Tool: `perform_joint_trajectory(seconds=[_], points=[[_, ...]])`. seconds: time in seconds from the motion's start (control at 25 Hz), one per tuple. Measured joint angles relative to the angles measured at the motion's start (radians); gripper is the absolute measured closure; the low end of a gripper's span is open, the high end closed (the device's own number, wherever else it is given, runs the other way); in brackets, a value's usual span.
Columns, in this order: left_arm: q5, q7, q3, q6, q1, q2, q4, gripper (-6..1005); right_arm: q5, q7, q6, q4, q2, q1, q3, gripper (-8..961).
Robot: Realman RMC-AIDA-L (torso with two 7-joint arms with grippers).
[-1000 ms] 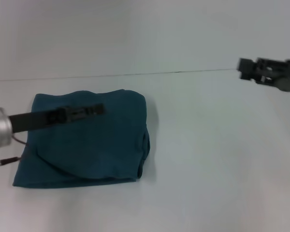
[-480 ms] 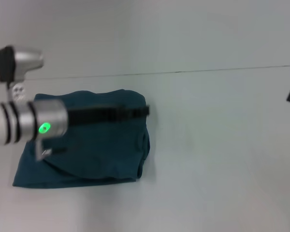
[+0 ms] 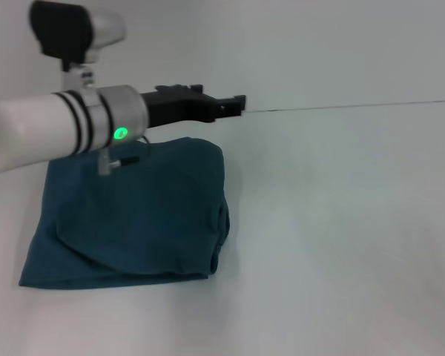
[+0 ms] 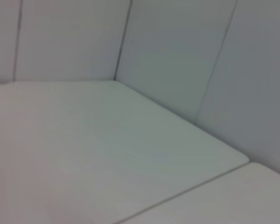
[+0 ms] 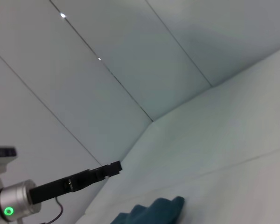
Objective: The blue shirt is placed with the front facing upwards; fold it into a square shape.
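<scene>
The blue shirt (image 3: pixel 130 219) lies folded into a rough rectangle on the left of the white table, with no lettering or label showing. Its right edge is bunched in thick folds. My left gripper (image 3: pixel 233 104) is lifted above the shirt's far right corner, clear of the cloth, and holds nothing. The right wrist view shows the left gripper (image 5: pixel 113 168) in the air above a corner of the shirt (image 5: pixel 154 211). My right gripper is out of view. The left wrist view shows only table and wall.
The white table (image 3: pixel 341 222) stretches to the right of the shirt and meets a pale wall (image 3: pixel 282 52) at the back. A table seam (image 4: pixel 186 191) shows in the left wrist view.
My left arm has moved right and swung up and toward the back. My right gripper has drawn off to the right, out of the head view. The shirt has not moved.
</scene>
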Motion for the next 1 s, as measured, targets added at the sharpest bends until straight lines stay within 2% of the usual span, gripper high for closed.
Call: perform_joint_trajectory(seconds=[0.12, 0.24, 0.36, 0.44, 0.6, 0.68, 0.8, 1.0], points=[[0.034, -0.041, 0.005, -0.027, -0.062, 0.008, -0.072, 91, -0.011, 0.001, -0.002, 0.001, 0.001, -0.010, -0.002, 306], [0.159, -0.182, 0.005, -0.077, -0.141, 0.013, -0.162, 91, -0.024, 0.002, -0.007, 0.000, 0.001, -0.012, 0.000, 306], [0.277, -0.305, 0.006, -0.083, -0.186, 0.019, -0.211, 91, -0.026, 0.002, -0.009, 0.001, 0.001, -0.011, -0.001, 306], [0.347, -0.369, 0.009, -0.087, -0.196, 0.020, -0.220, 91, -0.026, 0.002, -0.010, 0.000, 0.001, -0.009, -0.002, 307], [0.427, -0.398, 0.020, -0.151, -0.190, 0.003, -0.213, 92, -0.027, 0.002, -0.009, -0.002, 0.000, -0.008, -0.005, 307], [0.438, -0.395, 0.047, -0.187, -0.188, 0.000, -0.220, 93, -0.028, 0.002, -0.007, 0.000, 0.000, -0.009, -0.006, 307], [0.442, -0.395, 0.151, -0.255, -0.189, -0.002, -0.262, 93, -0.028, 0.002, -0.005, 0.003, 0.000, -0.009, -0.005, 306], [0.444, -0.395, 0.179, -0.283, -0.195, -0.001, -0.304, 94, -0.028, 0.002, -0.005, 0.006, 0.002, -0.005, -0.006, 307]])
